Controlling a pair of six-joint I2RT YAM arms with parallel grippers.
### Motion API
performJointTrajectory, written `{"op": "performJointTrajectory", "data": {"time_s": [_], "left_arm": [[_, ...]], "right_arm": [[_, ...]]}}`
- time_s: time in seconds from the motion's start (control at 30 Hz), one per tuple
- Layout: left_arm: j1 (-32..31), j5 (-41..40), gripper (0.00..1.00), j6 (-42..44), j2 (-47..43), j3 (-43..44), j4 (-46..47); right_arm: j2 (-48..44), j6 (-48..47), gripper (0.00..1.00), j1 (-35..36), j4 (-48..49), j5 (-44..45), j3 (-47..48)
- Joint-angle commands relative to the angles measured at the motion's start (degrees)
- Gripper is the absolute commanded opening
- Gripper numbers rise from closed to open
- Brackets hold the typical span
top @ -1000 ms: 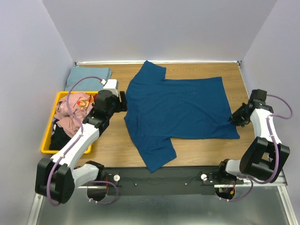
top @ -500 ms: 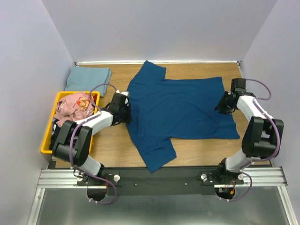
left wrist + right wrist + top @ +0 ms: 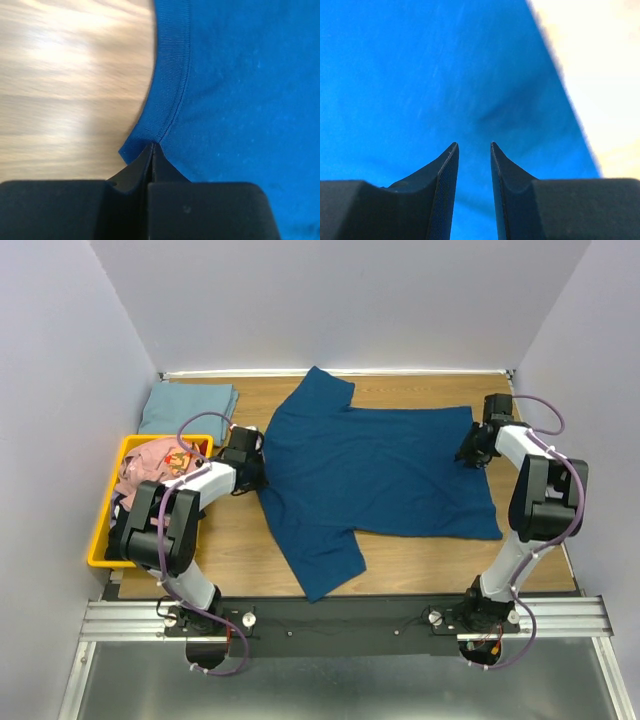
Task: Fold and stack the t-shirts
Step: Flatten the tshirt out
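A dark blue t-shirt [image 3: 375,470] lies spread flat on the wooden table [image 3: 240,540], collar to the left and hem to the right. My left gripper [image 3: 254,468] sits at the collar, and its jaws are shut on the ribbed collar band [image 3: 172,75], with the fingertips [image 3: 152,146] pinched at its edge. My right gripper [image 3: 468,454] hovers low over the shirt near the middle of the hem. In the right wrist view the right gripper [image 3: 472,145] is open, with only blue cloth [image 3: 420,75] beyond the gap.
A folded pale grey-blue t-shirt [image 3: 187,405] lies at the back left. The yellow bin [image 3: 100,545] on the left holds a crumpled pink shirt [image 3: 155,465] and a black one [image 3: 125,525]. Grey walls close in the table on three sides.
My left gripper has closed on the collar and the shirt has slid slightly left. My right arm has swung from the hem's near part up to near its middle.
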Motion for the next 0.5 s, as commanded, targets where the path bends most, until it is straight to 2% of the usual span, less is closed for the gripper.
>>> {"op": "performJointTrajectory", "data": {"time_s": [0.0,0.47], "left_arm": [[3.79,-4.93,0.04,1.68,4.28,1.02,-3.98],[7.84,-6.69,0.04,4.23,9.21,6.74,-3.28]], "right_arm": [[4.38,-0.24,0.39,0.08,2.72,2.73,4.18],[21.08,-3.13,0.39,0.08,3.08,4.75,19.38]]}}
